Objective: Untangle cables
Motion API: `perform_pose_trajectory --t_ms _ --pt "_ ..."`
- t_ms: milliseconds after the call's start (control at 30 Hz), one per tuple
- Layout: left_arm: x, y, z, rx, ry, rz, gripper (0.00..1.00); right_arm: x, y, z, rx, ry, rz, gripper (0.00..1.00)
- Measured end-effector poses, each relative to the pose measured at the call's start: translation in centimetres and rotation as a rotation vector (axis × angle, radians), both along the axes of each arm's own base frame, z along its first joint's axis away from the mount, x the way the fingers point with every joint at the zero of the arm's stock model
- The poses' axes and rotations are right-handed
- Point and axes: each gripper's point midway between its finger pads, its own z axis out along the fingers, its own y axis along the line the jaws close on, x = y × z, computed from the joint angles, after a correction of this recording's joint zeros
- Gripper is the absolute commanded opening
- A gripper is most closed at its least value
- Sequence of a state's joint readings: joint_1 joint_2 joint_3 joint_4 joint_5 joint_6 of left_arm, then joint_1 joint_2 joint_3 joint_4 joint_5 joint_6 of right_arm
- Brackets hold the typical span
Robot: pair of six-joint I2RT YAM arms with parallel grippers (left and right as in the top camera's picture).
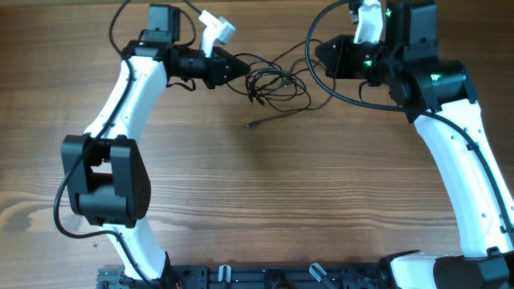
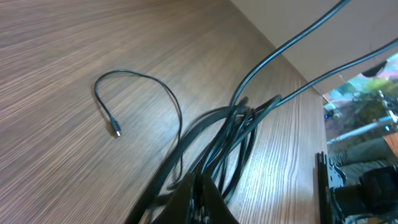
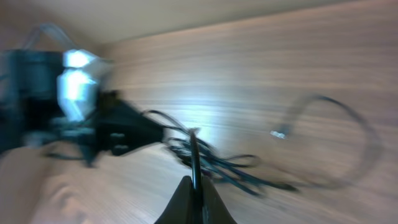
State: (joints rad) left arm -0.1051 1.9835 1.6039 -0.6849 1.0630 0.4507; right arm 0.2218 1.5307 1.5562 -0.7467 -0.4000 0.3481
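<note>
- Cables [image 1: 259, 90] seen from overhead: a loose tangle held above the wooden surface [image 1: 265, 193], between the left fingers [image 1: 235, 68] and right fingers [image 1: 324, 58].
- Left wrist: fingers [image 2: 205, 202] clamped onto the bundle [image 2: 230, 134]; one plug end [image 2: 116, 132] lies free.
- Right wrist: fingers [image 3: 184, 202] pinched tight on one strand [image 3: 194, 155].

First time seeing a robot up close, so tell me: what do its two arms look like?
Both the left arm and right arm have smooth white links, bulky black joints and dark pointed jaws. Thick black cables loop alongside; green lights glow on the right.
</note>
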Motion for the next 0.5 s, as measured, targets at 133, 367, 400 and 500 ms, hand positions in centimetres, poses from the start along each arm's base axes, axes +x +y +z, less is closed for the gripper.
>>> perform_pose_trajectory --t_ms 133,367,400,500 --pt "0.5 1.3 0.1 0.003 0.0 0.031 0.04 0.0 -2.7 -1.9 -0.114 0.055 -0.127 0.04" --pt "0.3 2.5 3.3 0.007 -0.075 0.061 0.04 0.5 -6.2 -3.5 -0.264 0.084 -0.284 0.04" --pt "0.1 3.1 4.5 0.011 -0.103 0.076 0.04 0.5 -6.5 -3.6 -0.275 0.083 -0.296 0.04" --pt "-0.2 4.5 6.0 0.034 -0.126 0.117 0.04 0.5 -7.7 -3.9 -0.31 0.095 -0.35 0.04"
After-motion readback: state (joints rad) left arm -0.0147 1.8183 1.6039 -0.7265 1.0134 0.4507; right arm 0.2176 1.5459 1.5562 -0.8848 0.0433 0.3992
